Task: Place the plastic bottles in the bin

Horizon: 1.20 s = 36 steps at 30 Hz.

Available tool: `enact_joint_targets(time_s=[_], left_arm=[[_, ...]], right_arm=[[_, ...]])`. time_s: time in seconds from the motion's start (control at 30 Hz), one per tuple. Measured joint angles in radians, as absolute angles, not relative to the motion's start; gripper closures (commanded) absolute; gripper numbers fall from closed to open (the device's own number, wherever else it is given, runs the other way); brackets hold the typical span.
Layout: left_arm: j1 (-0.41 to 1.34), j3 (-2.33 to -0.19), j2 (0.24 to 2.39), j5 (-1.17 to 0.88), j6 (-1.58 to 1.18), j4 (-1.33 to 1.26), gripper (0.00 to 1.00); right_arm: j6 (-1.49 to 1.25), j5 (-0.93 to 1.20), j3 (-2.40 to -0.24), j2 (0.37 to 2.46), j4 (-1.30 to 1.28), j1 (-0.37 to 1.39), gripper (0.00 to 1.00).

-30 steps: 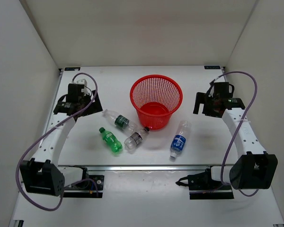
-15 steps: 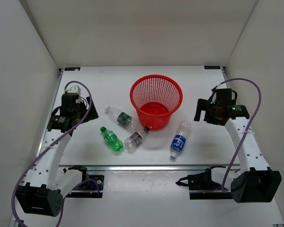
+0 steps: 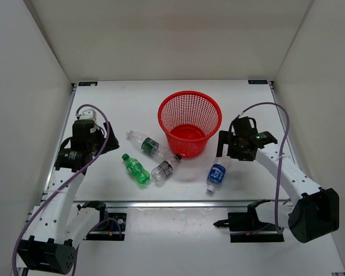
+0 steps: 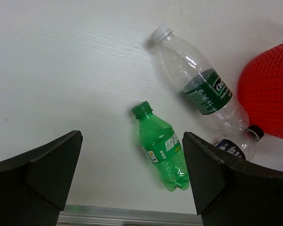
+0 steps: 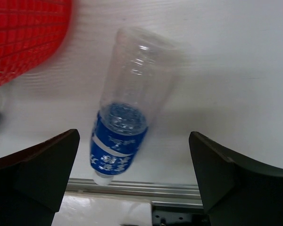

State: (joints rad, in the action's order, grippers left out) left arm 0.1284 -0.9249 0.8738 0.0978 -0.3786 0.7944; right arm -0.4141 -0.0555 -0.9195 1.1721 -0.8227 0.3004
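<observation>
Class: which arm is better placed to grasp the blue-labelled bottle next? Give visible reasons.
Right. The right gripper hangs open over the blue-labelled bottle, which lies framed between its fingers. The left gripper is across the table, nearer the green bottle.

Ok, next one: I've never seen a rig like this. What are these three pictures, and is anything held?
Two robot arms are bolted at the near edge of a table, each ending in a two-finger gripper. The wide picture looks down from above and behind them. The other two come from cameras on the wrists, so the dark shapes in their bottom corners are the fingers. Four bottles lie there: a green bottle, a green-label bottle, a black-label bottle and a blue-label bottle. The red bin stands upright and looks empty. The left gripper and the right gripper are both open and hold nothing; the right one hangs over the blue-label bottle.
</observation>
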Motion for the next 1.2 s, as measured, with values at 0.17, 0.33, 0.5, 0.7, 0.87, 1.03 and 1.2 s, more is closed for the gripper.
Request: enact_joint_targets(time_s=[0.17, 0.33, 0.5, 0.7, 0.87, 1.03, 1.2], left_arm=[[0.128, -0.911, 0.874, 0.098, -0.379, 0.820, 0.01], [0.129, -0.910, 0.873, 0.094, -0.382, 0.822, 0.02], [0.137, -0.900, 0.874, 0.076, -0.397, 0.821, 0.01], [0.140, -0.883, 0.864, 0.070, -0.411, 0.830, 0.01], [0.140, -0.877, 0.838, 0.071, -0.416, 0.848, 0.01], [0.140, -0.871, 0.828, 0.071, -0.420, 0.864, 0.01], [0.141, -0.855, 0.818, 0.071, -0.423, 0.864, 0.01]], right_arm=[[-0.528, -0.061, -0.824, 1.172, -0.703, 0.339, 0.06], [-0.619, -0.067, -0.664, 1.143, -0.609, 0.334, 0.11], [-0.672, -0.120, -0.614, 1.151, -0.561, 0.381, 0.35], [-0.716, -0.157, -0.590, 1.136, -0.506, 0.383, 0.75], [-0.673, -0.209, -0.615, 1.061, -0.571, 0.293, 0.79], [-0.525, -0.265, -0.871, 1.017, -0.643, 0.146, 0.82], [-0.336, -0.407, -1.235, 1.057, -0.533, 0.309, 0.79]])
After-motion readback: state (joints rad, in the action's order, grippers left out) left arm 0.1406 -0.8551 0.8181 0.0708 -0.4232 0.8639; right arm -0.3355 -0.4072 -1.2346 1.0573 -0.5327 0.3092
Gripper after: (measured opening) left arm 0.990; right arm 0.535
